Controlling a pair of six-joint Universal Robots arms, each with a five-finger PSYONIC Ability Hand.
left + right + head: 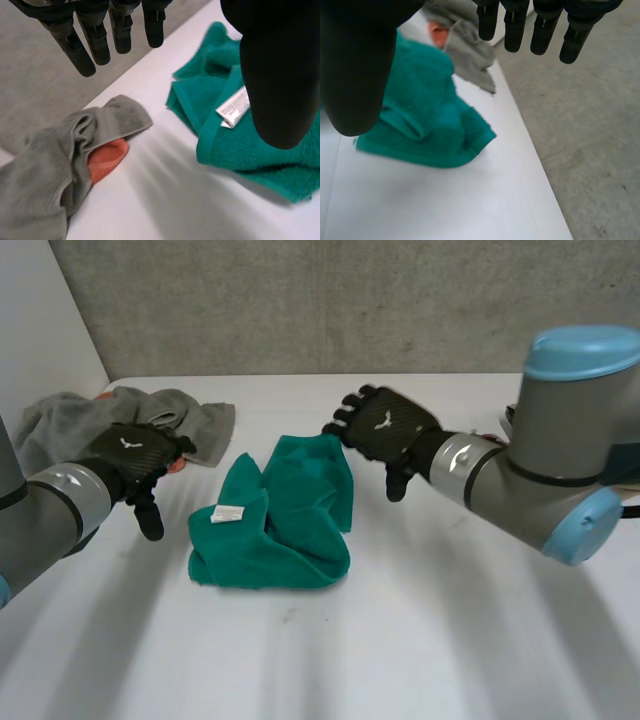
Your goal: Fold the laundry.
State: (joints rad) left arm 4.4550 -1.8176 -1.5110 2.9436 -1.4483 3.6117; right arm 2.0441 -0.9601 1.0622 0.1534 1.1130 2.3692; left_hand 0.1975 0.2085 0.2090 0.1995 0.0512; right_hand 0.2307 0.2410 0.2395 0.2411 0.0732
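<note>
Head view: green towel (275,515) lies crumpled mid-bench (420,640), white label (228,513) face-up on its 9 o'clock side. Grey cloth (60,420) is heaped at 10 o'clock of the towel, apart from it. In the left wrist view an orange piece (106,159) pokes out from under the grey cloth's edge.

Left hand (130,455) sits at 9 o'clock of the towel, between it and the grey cloth, gripping neither. Left wrist view: fingers (85,55) straight, thumb well apart from them, nothing in the grasp, so released.

Right hand (385,425) is at the towel's 1 o'clock corner, just beside it; can't tell if it touches. Right wrist view: its fingers (515,30) are straight, thumb wide of them, holding nothing. Released too.
</note>
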